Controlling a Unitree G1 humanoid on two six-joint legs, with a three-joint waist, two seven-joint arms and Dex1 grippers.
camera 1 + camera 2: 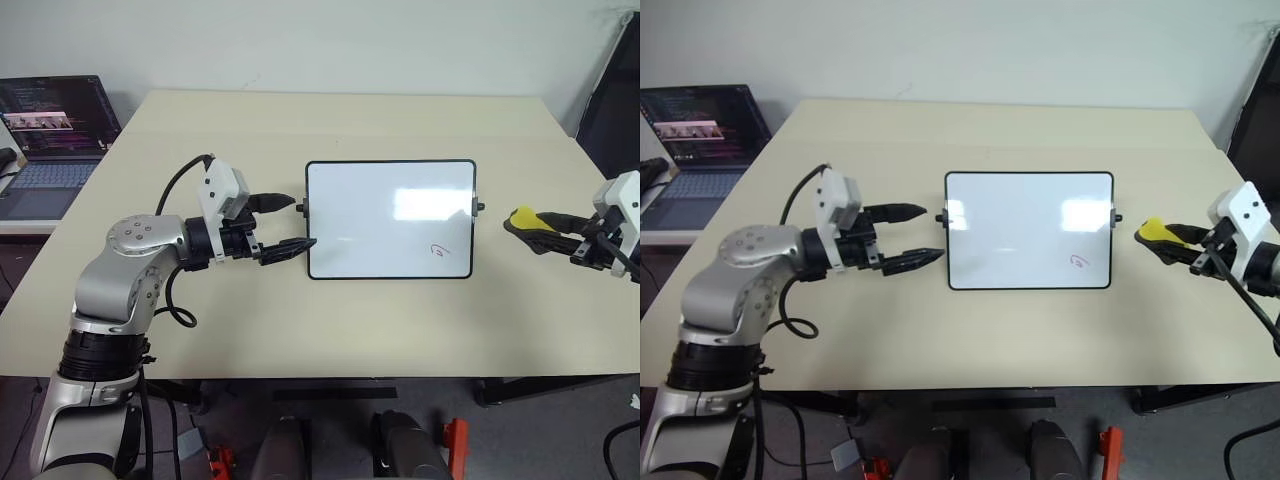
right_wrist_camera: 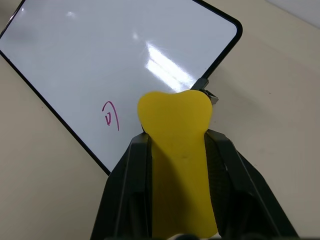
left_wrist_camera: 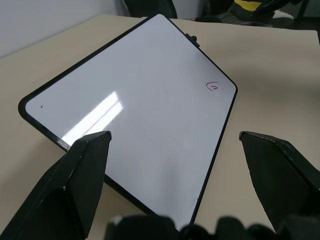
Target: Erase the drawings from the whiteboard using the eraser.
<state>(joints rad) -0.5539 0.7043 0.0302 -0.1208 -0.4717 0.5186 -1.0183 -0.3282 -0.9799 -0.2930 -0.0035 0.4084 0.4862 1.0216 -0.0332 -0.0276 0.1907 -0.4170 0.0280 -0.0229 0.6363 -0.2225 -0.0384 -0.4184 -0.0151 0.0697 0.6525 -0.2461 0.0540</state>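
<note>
We see the glossy white whiteboard with its thin black frame [image 1: 390, 219] lying flat mid-table, one small red scribble [image 1: 439, 250] near its right front corner. Our right gripper [image 2: 175, 145] is clamped on the bright yellow eraser block [image 2: 176, 150], held just right of the board. Our left gripper [image 1: 925, 235] hovers at the board's left edge, fingers spread wide and empty.

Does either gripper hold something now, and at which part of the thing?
The right gripper clamps the small yellow eraser block by its two long sides, its front end sticking out. The left gripper is open and empty.
</note>
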